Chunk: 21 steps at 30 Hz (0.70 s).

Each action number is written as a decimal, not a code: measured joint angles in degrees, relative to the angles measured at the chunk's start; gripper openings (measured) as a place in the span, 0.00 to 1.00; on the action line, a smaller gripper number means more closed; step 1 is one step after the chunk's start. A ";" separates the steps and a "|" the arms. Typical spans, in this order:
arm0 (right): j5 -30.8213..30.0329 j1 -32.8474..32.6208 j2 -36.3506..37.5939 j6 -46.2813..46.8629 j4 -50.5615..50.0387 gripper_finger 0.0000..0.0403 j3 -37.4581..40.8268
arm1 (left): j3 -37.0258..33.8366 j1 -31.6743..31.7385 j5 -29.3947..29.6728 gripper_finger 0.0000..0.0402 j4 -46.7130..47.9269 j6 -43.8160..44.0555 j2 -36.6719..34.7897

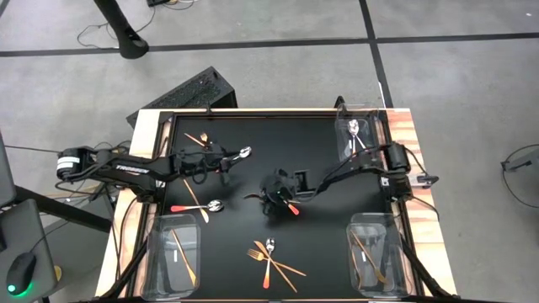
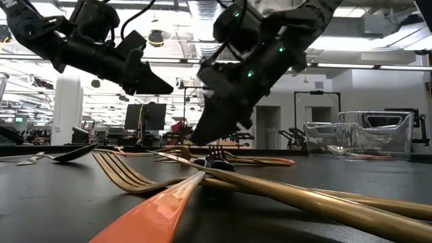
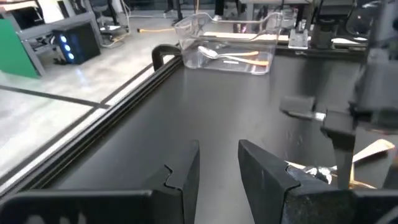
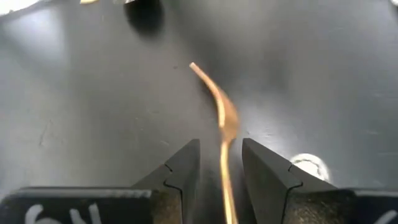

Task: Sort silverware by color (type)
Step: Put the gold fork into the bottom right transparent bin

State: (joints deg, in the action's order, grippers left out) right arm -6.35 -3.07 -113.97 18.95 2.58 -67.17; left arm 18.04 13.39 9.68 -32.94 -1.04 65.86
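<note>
Three clear bins [image 1: 174, 252] at corners of the black bench [image 1: 320, 160], silverware [image 1: 271, 259] scattered between. Left end effector [image 1: 221, 160] open over the far-left part, empty. Right end effector [image 4: 221, 163] mid-bench, gold fork [image 4: 219, 106] between its parted fingers [image 4: 182, 165]; grip uncertain.

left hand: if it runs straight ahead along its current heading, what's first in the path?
Probably nothing nearby. The left wrist view shows bare black mat ahead of the left hand, then the clear bin holding silverware at the far table corner. The right arm sits off to one side; depth is uncertain.
</note>
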 joint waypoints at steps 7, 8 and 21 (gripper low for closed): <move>0.07 0.17 -1.67 -0.59 -3.39 0.34 -1.45 | 0.03 0.00 -0.01 0.25 0.66 -1.34 -1.18; -0.19 0.17 -1.66 -0.58 -4.50 0.34 -1.43 | 0.03 0.00 0.00 0.25 0.65 -1.33 -1.17; -1.30 0.31 -1.57 -0.43 -8.94 0.13 -1.38 | 0.03 -0.02 -0.29 0.25 1.54 0.28 -1.17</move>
State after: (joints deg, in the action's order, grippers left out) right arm -7.64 -2.76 -115.55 18.52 -6.35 -68.55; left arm 18.06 13.37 9.39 -31.40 -0.75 64.69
